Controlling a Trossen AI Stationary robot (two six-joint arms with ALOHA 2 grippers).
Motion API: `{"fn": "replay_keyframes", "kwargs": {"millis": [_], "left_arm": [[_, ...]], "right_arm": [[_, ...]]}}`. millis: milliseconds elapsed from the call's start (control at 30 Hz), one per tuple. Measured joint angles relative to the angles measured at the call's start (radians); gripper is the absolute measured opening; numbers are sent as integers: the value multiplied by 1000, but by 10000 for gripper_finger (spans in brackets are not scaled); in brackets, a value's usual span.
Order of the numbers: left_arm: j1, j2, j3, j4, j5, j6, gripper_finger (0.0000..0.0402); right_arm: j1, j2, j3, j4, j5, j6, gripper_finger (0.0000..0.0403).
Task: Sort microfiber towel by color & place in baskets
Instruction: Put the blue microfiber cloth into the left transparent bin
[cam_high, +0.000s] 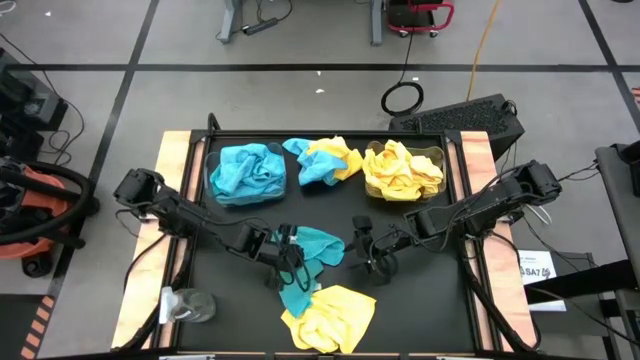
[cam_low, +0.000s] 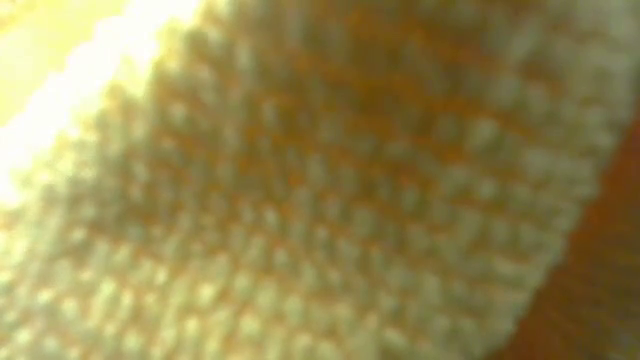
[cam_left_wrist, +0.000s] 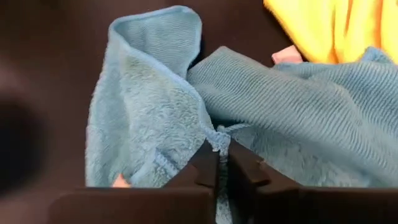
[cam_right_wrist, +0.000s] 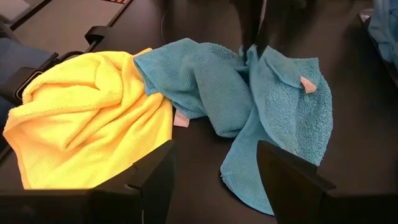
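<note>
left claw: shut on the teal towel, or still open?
Shut. In the left wrist view the left claw has its fingers pressed together, pinching a fold of the teal towel.

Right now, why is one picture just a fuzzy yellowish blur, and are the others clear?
Low view: a yellow towel fills the lens, out of focus. High view: evenly lit and clear. Left wrist view: sharp on the teal towel pinched in the left claw, with a dark blur at one side.

Teal towel (cam_left_wrist: 149, 124): fluffy pile one face, fine ribbed weave the other. Yellow towel (cam_right_wrist: 81, 118): soft matt cloth. Bench (cam_high: 420, 310) top: matt black, smooth; pale wood side strips. Left tool (cam_left_wrist: 219, 171): matt dark plastic.
</note>
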Motion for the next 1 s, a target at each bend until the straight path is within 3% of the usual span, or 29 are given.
{"fn": "replay_keyframes", "kwargs": {"millis": [167, 367, 733, 1000], "left_arm": [[2, -52, 47, -75, -144, 27, 10], [-8, -144, 188, -144, -312, 111, 5], [-87, -208, 454, -159, -502, 366, 3], [-78, -209, 504, -273, -844, 389, 2]], "right_arm": [[0, 0, 0, 1, 0, 0, 215], [0, 0, 0, 2, 0, 12, 215], [21, 35, 0, 14, 0, 22, 215], [30, 62, 0, 19, 1, 26, 215]]}}
